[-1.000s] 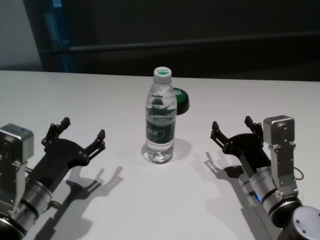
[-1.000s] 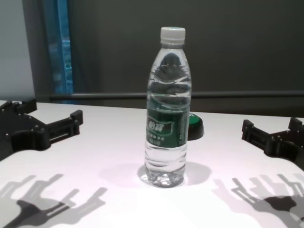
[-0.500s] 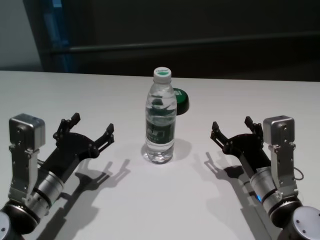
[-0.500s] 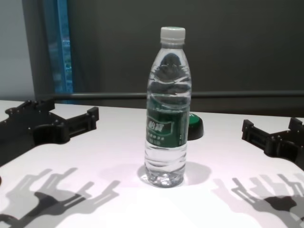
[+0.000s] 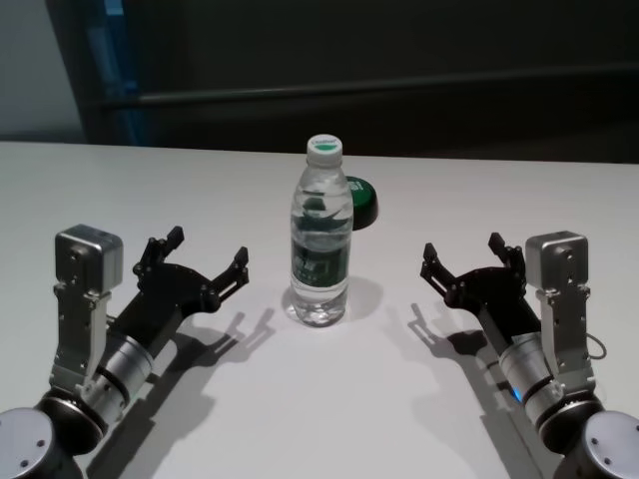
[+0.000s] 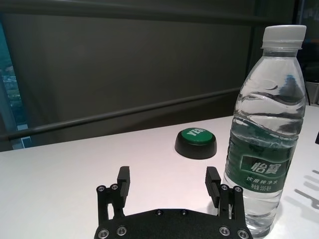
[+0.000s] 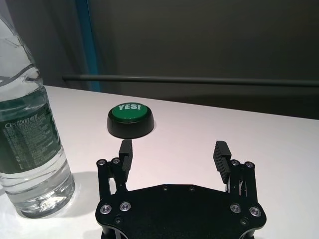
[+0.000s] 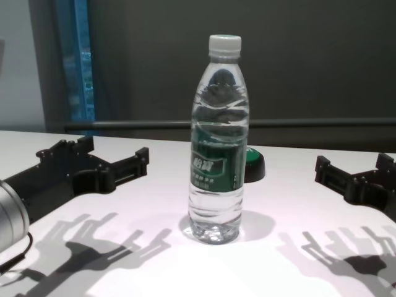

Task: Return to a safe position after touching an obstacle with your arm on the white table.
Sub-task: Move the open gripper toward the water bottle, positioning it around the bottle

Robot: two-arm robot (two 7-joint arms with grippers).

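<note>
The obstacle, a clear water bottle (image 5: 321,239) with a white cap and dark green label, stands upright in the middle of the white table (image 5: 329,419). My left gripper (image 5: 207,247) hovers low over the table just left of the bottle, open and holding nothing, with a small gap to the bottle. In the left wrist view the bottle (image 6: 264,134) rises beside the open left gripper (image 6: 168,174). My right gripper (image 5: 462,246) rests open to the right of the bottle, farther off, also holding nothing.
A low black button with a green top (image 5: 361,200) sits just behind the bottle, to its right. A dark wall with a rail runs along the table's far edge. Bare tabletop lies in front of the bottle between the arms.
My left arm has swung rightward and forward, bringing its open gripper closer to the bottle. The bottle and the right arm have not moved.
</note>
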